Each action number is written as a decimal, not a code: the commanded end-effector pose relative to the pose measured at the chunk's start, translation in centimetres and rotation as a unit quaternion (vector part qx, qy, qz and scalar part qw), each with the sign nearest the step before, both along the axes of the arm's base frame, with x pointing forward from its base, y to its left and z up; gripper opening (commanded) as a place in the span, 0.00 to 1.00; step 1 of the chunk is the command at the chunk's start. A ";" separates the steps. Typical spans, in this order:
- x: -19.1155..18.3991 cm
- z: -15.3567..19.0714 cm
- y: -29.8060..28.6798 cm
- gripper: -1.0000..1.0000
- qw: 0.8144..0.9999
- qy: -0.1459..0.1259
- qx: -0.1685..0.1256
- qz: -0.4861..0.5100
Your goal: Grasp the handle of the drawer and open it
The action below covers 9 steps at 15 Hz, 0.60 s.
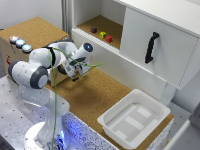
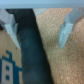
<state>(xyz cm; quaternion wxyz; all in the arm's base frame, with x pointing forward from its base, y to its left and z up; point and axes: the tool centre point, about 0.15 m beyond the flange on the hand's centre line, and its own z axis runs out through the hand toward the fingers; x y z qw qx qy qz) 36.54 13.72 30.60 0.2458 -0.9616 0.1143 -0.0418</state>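
A wooden box (image 1: 11, 56) with three lit buttons on top stands at the exterior view's left. My gripper (image 1: 76, 70) is pressed up to the box's front face, where the drawer front is mostly hidden by my hand. In the wrist view a dark rounded drawer handle (image 2: 30, 47) runs between my two pale fingers (image 2: 65, 30). My gripper (image 2: 39, 30) is open and straddles the handle. One finger is close beside the handle, the other stands apart from it. The wooden drawer face (image 2: 62, 62) shows behind.
A white plastic tub (image 1: 132, 117) sits on the cork tabletop at the front right. A white cabinet door with a black handle (image 1: 151, 47) is at the right. Small coloured blocks (image 1: 103, 35) lie on the open shelf. A green cable (image 1: 56, 95) hangs along my arm.
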 end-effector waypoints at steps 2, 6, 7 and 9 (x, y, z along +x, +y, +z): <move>-0.4 3.6 -1.7 1.00 0.998 0.002 -0.054 0.022; -1.7 8.3 -1.8 1.00 0.997 -0.036 -0.058 0.021; -2.2 10.1 -1.3 1.00 0.996 -0.053 -0.058 0.030; -3.2 13.4 0.4 1.00 0.993 -0.085 -0.063 0.059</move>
